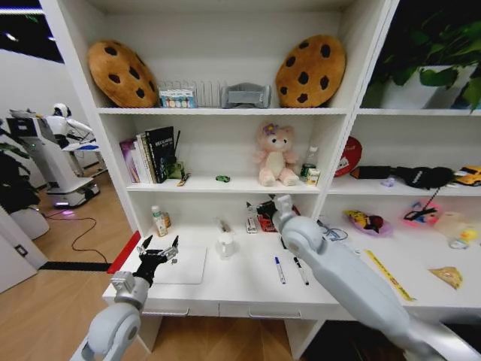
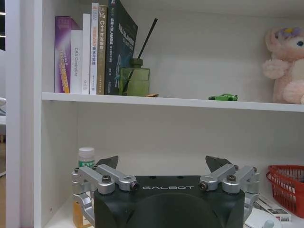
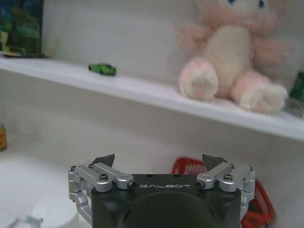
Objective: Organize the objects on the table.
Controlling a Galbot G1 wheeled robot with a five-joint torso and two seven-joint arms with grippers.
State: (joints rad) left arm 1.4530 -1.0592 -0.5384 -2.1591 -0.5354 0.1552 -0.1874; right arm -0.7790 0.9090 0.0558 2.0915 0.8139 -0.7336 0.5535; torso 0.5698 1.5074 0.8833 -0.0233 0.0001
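Two hands, left hand (image 1: 158, 246) spread above the laptop (image 1: 180, 265) on the tabletop (image 1: 248, 289), right hand (image 3: 160, 161) spread near the toy car (image 3: 102, 69)'s shelf; I risk toppling the bottle (image 1: 158, 221).

— Any lettering you can read?
— "GALBOT", in pale letters on the black body of the left gripper (image 2: 162, 164), and the same on the right gripper (image 3: 161, 161).
— The books?
— A white book (image 2: 76, 64) spine reads "DAS Controller". Some other spines carry print too small to make out
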